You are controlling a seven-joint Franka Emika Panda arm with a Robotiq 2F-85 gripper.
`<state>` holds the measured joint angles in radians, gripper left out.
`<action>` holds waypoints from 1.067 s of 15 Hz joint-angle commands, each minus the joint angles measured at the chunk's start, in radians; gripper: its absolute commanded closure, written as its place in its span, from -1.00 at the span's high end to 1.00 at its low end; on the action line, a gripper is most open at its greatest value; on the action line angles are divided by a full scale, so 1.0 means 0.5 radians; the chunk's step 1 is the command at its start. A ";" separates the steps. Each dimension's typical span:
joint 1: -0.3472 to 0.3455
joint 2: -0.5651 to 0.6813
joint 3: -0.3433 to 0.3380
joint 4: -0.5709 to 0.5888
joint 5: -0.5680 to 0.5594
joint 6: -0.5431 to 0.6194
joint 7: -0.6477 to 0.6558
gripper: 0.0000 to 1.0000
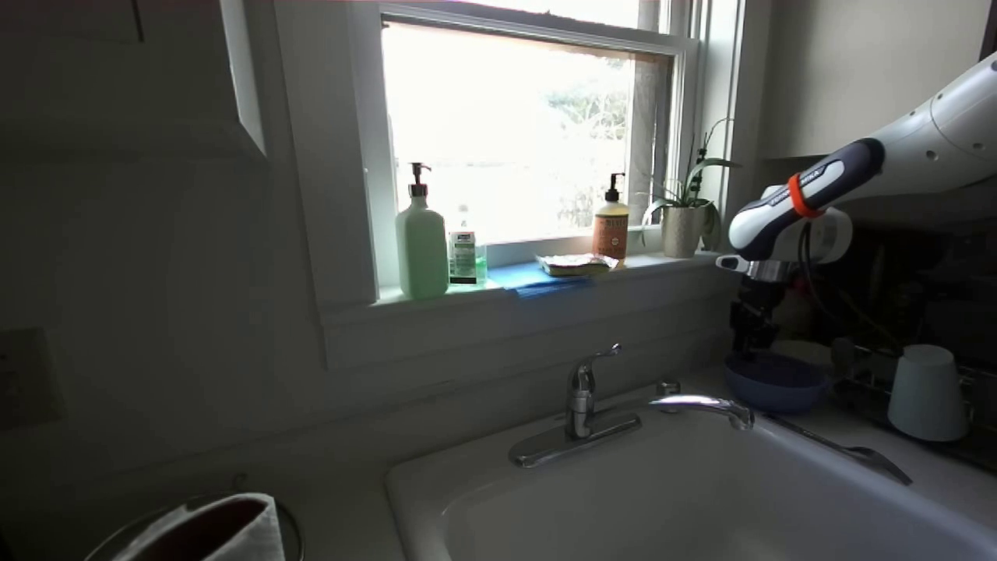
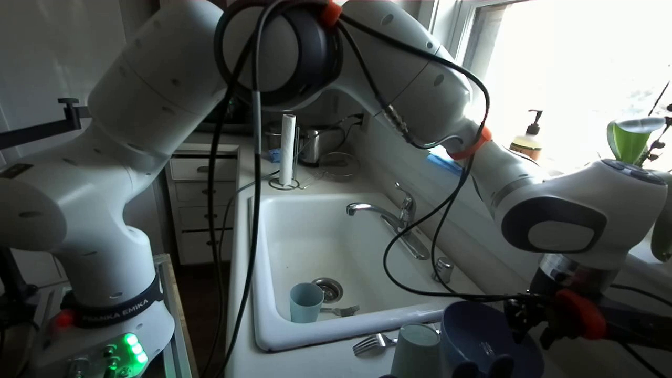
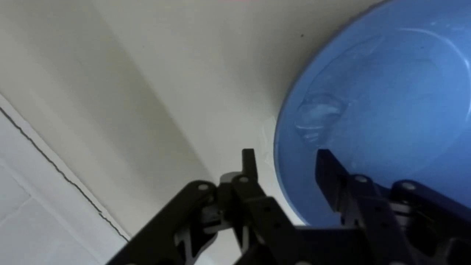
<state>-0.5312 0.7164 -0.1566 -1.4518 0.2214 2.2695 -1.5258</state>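
With jaws apart, my gripper (image 3: 285, 156) straddles the rim of the blue bowl (image 3: 397, 110); I'd pinch there (likely light, stiff)

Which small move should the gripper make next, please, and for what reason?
I would probably raise the gripper straight up with its jaws open. In the wrist view, its fingers stand apart, one on each side of the rim of the blue bowl, and neither seems to press on it. The bowl appears to sit on the counter, so moving sideways could push it.
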 commanded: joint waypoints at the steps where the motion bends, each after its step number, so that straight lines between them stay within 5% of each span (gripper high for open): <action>1: 0.028 -0.084 0.006 -0.061 -0.050 0.002 0.197 0.57; 5: 0.068 -0.221 -0.008 -0.162 -0.076 0.012 0.367 0.99; 16: 0.131 -0.659 -0.083 -0.549 -0.067 0.015 1.186 1.00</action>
<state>-0.4743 0.4712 -0.1908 -1.6319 0.1926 2.2870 -1.0319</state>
